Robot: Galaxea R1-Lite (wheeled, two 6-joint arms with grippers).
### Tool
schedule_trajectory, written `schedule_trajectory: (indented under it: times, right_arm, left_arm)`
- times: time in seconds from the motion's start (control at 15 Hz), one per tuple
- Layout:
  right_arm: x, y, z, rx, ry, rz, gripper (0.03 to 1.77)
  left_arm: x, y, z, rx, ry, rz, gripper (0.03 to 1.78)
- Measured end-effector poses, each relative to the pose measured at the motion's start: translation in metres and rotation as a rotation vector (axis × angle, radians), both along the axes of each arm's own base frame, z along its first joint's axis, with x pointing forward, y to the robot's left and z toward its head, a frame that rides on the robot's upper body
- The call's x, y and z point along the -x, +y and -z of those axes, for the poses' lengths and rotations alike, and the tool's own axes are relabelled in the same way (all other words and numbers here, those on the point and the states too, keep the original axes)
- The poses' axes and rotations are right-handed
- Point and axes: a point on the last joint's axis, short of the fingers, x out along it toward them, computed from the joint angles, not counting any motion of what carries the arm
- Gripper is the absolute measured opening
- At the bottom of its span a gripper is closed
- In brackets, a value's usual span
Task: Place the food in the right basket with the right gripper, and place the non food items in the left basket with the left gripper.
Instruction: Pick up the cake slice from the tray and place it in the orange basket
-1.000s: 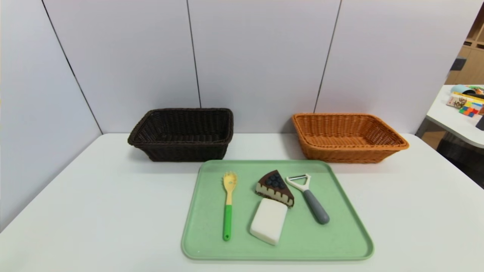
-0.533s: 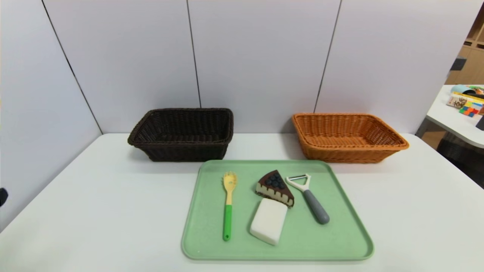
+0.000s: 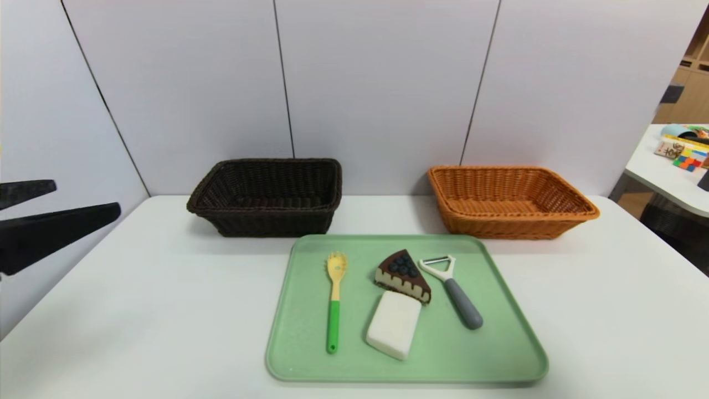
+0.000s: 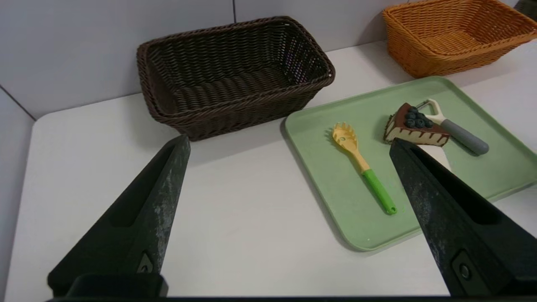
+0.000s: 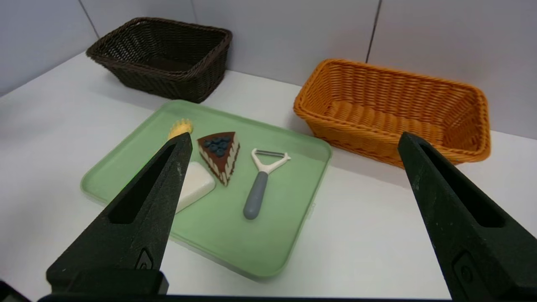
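A green tray (image 3: 498, 343) lies mid-table and carries a yellow pasta spoon with a green handle (image 3: 333, 310), a chocolate cake slice topped with blueberries (image 3: 403, 274), a white block (image 3: 393, 324) and a grey-handled peeler (image 3: 457, 293). Behind it stand the dark brown left basket (image 3: 260, 221) and the orange right basket (image 3: 498, 224), both with nothing inside. My left gripper (image 3: 87, 198) hangs open at the far left, well clear of the tray, holding nothing. In the right wrist view my right gripper (image 5: 294, 136) is open and holds nothing, above the table beside the tray's right edge.
Grey wall panels close off the back and the left side of the white table (image 3: 166, 310). A second table with colourful items (image 3: 684, 152) stands off to the right.
My left gripper has come into the head view from the left edge, moving up and toward the table. The tray's things and both baskets have not moved.
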Motion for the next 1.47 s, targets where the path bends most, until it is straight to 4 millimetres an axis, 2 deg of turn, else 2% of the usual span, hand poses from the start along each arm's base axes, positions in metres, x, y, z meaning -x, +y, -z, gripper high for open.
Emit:
schedule_trajectory:
  times: [0.33, 0.6, 0.93, 1.2, 1.47]
  right_arm:
    - [-0.024, 0.011, 0.006, 0.015, 0.087, -0.075, 1.69]
    - [-0.041, 0.023, 0.013, 0.031, 0.143, -0.139, 1.69]
    - [-0.063, 0.04, 0.018, 0.055, 0.22, -0.185, 1.69]
    - [-0.088, 0.058, 0.006, 0.055, 0.285, -0.216, 1.69]
    - [-0.113, 0.079, -0.006, 0.075, 0.427, -0.246, 1.69]
  left_arm:
    - [-0.035, -0.037, 0.005, -0.003, 0.072, 0.015, 1.69]
    - [-0.052, -0.056, 0.016, -0.023, 0.14, 0.027, 1.69]
    - [-0.058, -0.067, 0.028, -0.026, 0.205, 0.052, 1.69]
    - [-0.057, -0.071, 0.032, -0.027, 0.227, 0.064, 1.69]
    - [-0.057, -0.072, 0.036, -0.04, 0.249, 0.066, 1.69]
